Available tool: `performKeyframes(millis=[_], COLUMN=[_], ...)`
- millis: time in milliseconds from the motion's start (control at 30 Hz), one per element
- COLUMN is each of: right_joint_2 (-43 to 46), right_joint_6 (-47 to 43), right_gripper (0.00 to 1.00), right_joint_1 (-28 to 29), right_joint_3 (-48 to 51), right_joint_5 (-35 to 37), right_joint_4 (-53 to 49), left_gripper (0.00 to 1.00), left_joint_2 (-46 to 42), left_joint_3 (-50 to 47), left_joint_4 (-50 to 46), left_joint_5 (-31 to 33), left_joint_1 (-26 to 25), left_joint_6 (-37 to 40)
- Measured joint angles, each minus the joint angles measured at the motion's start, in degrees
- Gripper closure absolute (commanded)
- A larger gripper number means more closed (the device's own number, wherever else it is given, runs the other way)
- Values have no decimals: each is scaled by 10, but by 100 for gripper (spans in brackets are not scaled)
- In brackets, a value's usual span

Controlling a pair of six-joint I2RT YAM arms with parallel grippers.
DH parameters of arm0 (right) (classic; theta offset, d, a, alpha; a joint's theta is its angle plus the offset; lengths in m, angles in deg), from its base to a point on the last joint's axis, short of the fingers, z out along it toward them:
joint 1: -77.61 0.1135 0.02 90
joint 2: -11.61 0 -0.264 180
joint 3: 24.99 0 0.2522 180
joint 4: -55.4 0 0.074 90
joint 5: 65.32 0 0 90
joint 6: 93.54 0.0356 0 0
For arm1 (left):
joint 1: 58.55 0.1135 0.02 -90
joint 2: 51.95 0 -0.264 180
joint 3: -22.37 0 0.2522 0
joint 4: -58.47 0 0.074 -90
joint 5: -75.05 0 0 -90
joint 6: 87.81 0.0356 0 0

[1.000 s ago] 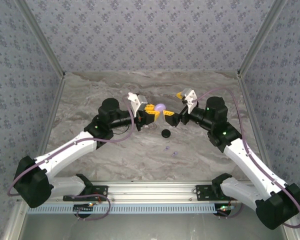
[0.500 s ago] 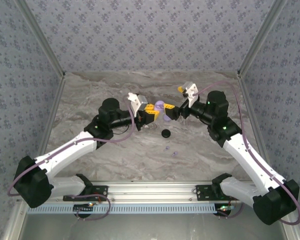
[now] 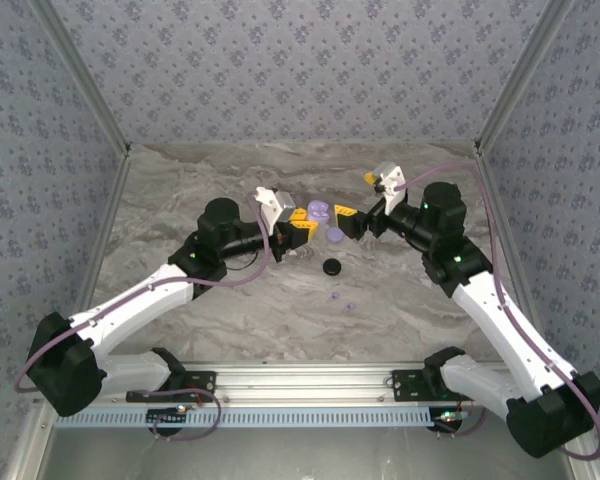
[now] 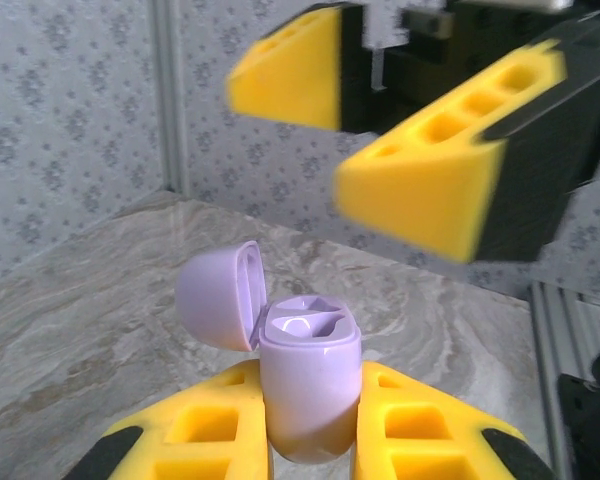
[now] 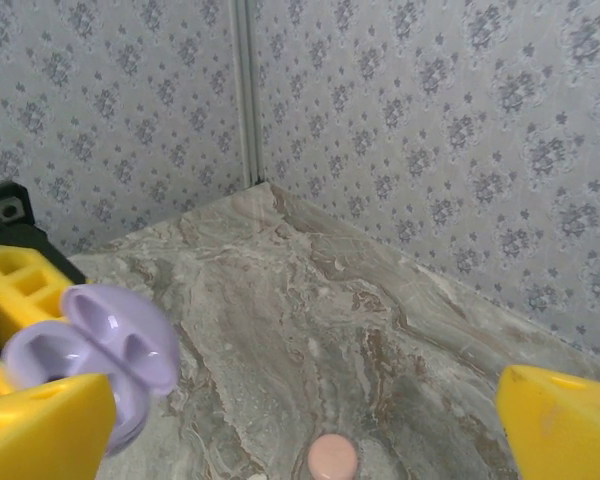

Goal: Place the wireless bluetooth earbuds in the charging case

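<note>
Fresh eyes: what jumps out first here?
The open lilac charging case, pinched in the left gripper's yellow fingers, mid-scene. The right gripper gapes wide beside it; two tiny lilac earbuds lie loose on the marble table nearer its front edge, by a black round case.

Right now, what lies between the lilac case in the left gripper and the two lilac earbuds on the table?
Top view: a flat lilac disc and one small black round piece sit between the case and the earbuds; otherwise bare marble.

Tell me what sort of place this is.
Probably a robot test booth, not a home: patterned wall panels close in three sides, a marble-look tabletop, and two arms bolted to a metal rail.
</note>
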Motion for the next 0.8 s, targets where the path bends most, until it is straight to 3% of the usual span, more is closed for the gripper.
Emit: performKeyframes(millis=[167,367,533,800], right_joint_2=[32,8,-29,-129], right_joint_6=[43,130,212,321], right_gripper=[0,21,36,37], right_joint_1=[-1,0,18,113], right_joint_3=[-3,-2,53,113], right_joint_5=[34,92,128,189], right_joint_4=[-86,-238,-304,-321], left_gripper=[96,96,96,96], left_joint_2=[-27,-59,-70,-70], left_joint_3=[-41,-64,-67,-73], left_joint_4=[3,8,15,16], left_joint_5=[53,112,139,152], left_joint_1=[0,0,0,0], left_joint_6=[0,7,15,15])
